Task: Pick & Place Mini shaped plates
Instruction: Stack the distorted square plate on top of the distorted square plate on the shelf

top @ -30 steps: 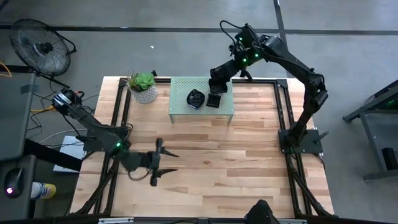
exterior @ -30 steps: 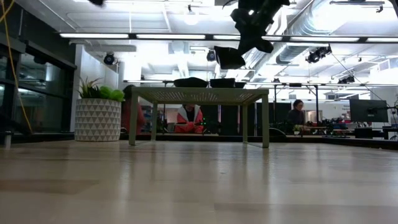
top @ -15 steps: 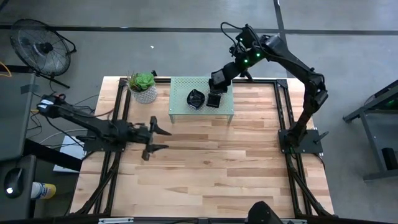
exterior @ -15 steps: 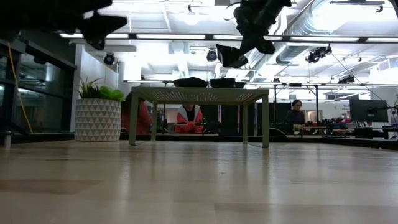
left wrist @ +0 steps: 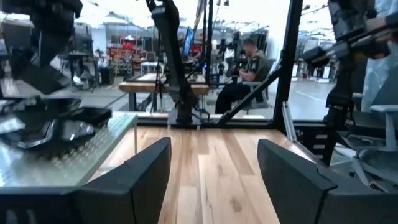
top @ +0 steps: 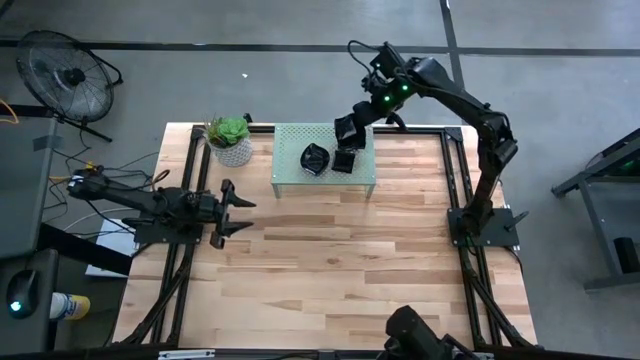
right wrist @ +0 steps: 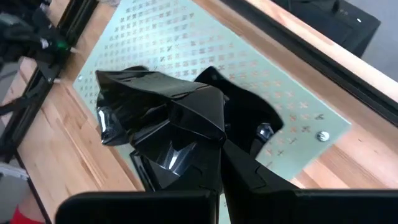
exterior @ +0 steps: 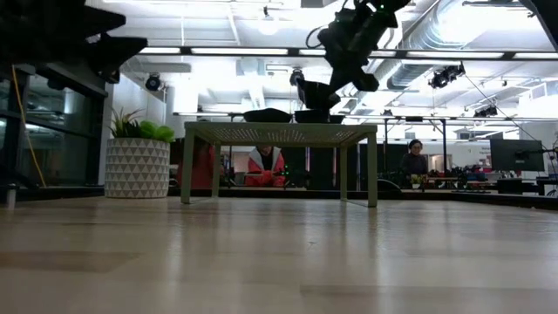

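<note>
Spread wide and empty, the left gripper (top: 226,211) is seen high over the left part of the desk (top: 330,270), its two fingers (left wrist: 134,180) pointed across the desk past the front of the small green stand (top: 290,178) but well apart from it. A potted plant (top: 231,139) stands near the far left corner, beside the stand. On the perforated top of the stand two mini shaped plates are found: a wavy-rimmed plate (top: 315,158) to the left and a square plate (top: 344,161) just beside it on the right. Over the square plate the right gripper (top: 348,130) is held, fingers pressed together; a plate is pinched between them.

The plates are judged to be light, stiff and glossy, hence slippery, and likely to chip if dropped. A hold is best taken on the shallow raised rim, one finger inside and one outside, since the flat middle offers nothing to grasp. The wavy rim may be caught more surely in a hollow of its edge.
</note>
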`<state>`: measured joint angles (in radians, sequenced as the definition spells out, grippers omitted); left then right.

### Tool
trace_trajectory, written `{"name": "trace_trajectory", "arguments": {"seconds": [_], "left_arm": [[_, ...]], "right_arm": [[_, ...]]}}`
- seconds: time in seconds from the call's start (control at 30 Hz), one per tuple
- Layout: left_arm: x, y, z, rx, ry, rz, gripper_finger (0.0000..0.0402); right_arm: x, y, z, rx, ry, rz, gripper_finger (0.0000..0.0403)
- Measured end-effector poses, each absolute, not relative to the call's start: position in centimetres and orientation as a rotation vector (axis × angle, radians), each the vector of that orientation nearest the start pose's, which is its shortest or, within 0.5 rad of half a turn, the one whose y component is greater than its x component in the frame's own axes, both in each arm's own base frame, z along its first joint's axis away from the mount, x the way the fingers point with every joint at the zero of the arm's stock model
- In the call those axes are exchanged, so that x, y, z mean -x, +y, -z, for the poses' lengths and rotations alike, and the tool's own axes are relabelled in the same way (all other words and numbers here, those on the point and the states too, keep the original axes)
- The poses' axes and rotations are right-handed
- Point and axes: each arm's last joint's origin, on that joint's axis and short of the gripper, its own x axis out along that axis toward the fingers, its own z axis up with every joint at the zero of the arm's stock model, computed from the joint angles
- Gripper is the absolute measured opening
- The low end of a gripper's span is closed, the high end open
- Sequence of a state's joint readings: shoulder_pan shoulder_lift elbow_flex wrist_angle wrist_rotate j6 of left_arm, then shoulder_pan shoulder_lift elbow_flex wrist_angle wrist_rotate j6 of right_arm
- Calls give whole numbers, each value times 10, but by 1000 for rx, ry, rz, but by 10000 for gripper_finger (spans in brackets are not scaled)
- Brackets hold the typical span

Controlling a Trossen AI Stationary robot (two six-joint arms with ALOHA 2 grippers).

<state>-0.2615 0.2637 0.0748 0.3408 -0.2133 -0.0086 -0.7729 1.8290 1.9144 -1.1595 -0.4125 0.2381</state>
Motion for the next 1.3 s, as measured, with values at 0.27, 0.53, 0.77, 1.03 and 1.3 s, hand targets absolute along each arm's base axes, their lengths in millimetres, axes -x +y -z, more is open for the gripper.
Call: {"name": "trace_trajectory", "arguments": {"seconds": [0.27, 0.53, 0.77, 1.03, 1.3], "left_arm": [[-106, -21, -195, 60, -111, 13, 237], [-107, -20, -189, 45, -49, -42, 237], [-107, -20, -186, 37, -20, -42, 237], [-107, -20, -185, 34, -10, -43, 237], [-107, -20, -185, 34, -10, -44, 237]], "right_arm": [[-263, -263, -356, -973, 811, 404, 0], [-259, -273, -353, -1056, 781, 394, 0], [-260, -276, -352, -1071, 766, 407, 0], [-257, -273, -343, -1117, 856, 418, 0], [-256, -272, -342, -1148, 866, 435, 0]]}}
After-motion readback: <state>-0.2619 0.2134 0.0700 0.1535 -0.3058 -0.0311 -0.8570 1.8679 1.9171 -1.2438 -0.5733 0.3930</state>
